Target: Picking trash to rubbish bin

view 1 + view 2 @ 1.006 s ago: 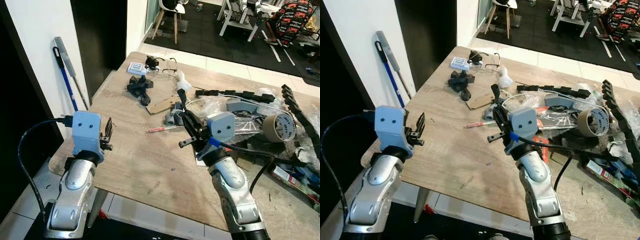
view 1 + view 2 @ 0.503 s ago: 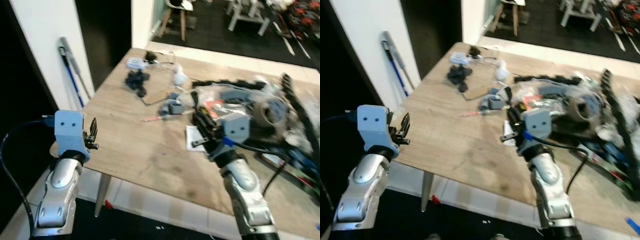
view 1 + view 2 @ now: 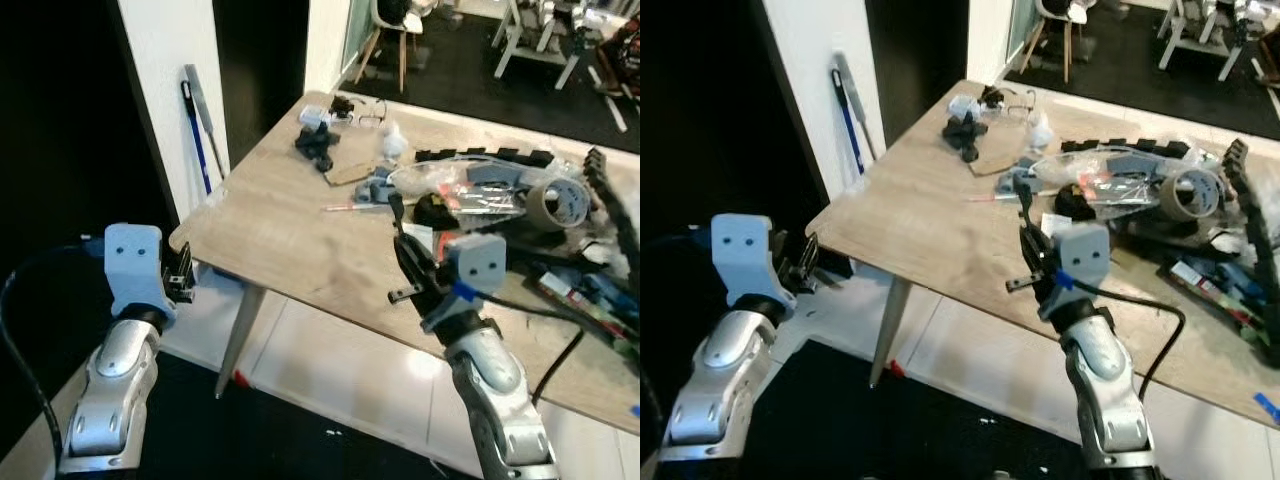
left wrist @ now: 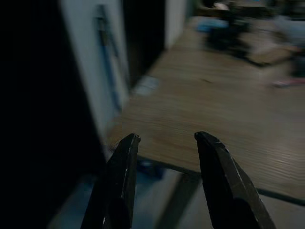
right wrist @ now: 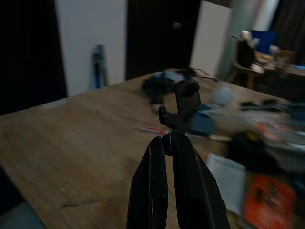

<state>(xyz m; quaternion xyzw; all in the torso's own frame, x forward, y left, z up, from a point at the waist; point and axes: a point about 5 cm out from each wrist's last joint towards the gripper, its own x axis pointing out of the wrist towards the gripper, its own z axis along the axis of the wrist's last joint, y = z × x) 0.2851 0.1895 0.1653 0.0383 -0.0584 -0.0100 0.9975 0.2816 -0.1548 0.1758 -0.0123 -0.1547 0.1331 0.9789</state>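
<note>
We are seeing the wooden table (image 3: 300, 250) sitting farther off than a second ago, as the camera backs away. Above its near edge, the right gripper (image 5: 174, 136) is pinching a small black hooked piece (image 5: 183, 102) between closed fingers. Off the table's left corner, the left gripper (image 4: 167, 140) is hovering, fingers parted, holding nothing.

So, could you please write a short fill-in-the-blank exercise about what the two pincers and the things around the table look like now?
1. The right pincer is ___ on a small black piece.
2. The fingers of the left pincer stand ___, with nothing between them.
3. The roll of tape lies ___ the table.
4. The long tool leaning against the white wall has a ___ handle.

Missing words: shut; open; on; blue
</note>
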